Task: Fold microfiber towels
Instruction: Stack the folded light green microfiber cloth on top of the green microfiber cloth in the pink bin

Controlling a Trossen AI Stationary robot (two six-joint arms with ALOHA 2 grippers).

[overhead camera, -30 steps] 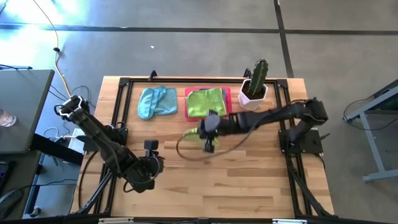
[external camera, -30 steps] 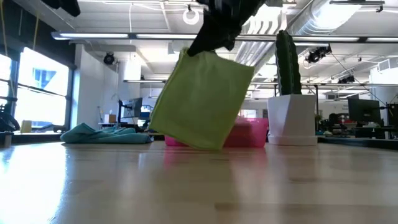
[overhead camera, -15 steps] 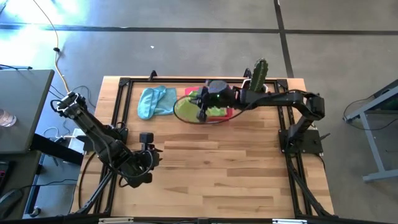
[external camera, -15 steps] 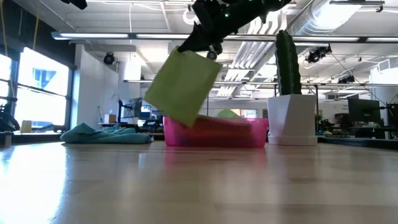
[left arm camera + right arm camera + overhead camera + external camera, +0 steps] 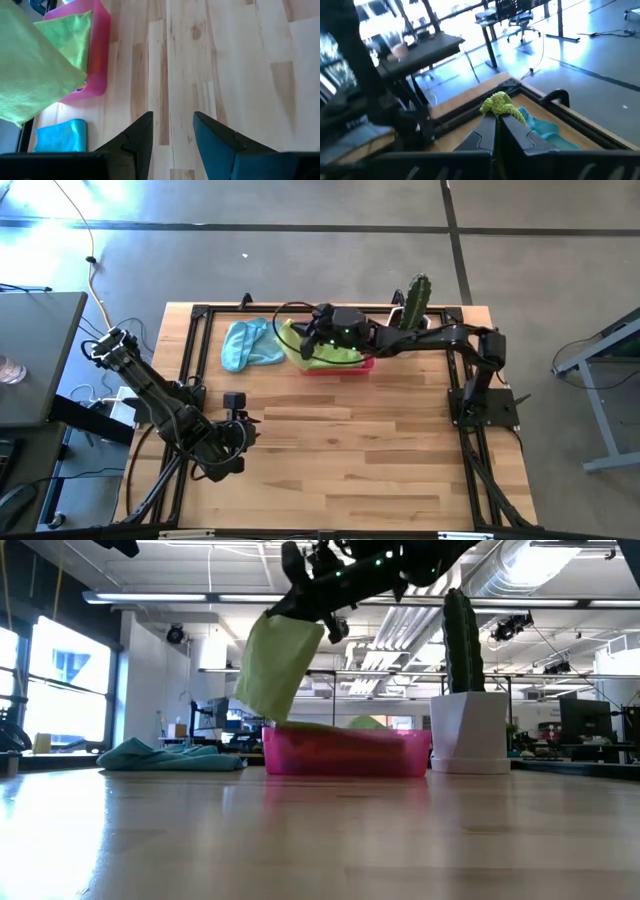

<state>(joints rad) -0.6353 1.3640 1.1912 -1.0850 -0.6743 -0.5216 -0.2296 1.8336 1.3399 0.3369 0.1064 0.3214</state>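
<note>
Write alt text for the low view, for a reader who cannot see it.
The right gripper, jaws shut, holds a lime green towel hanging in the air above the left end of a pink tray on a wooden table. A crumpled blue towel lies left of the tray, and a potted cactus stands to its right.

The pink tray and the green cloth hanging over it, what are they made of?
The pink tray looks like hard, slightly see-through plastic: its walls stand straight and light glows through them. The green cloth looks like soft, fuzzy fabric, probably microfiber: it hangs limp and bunched from the right gripper.
</note>
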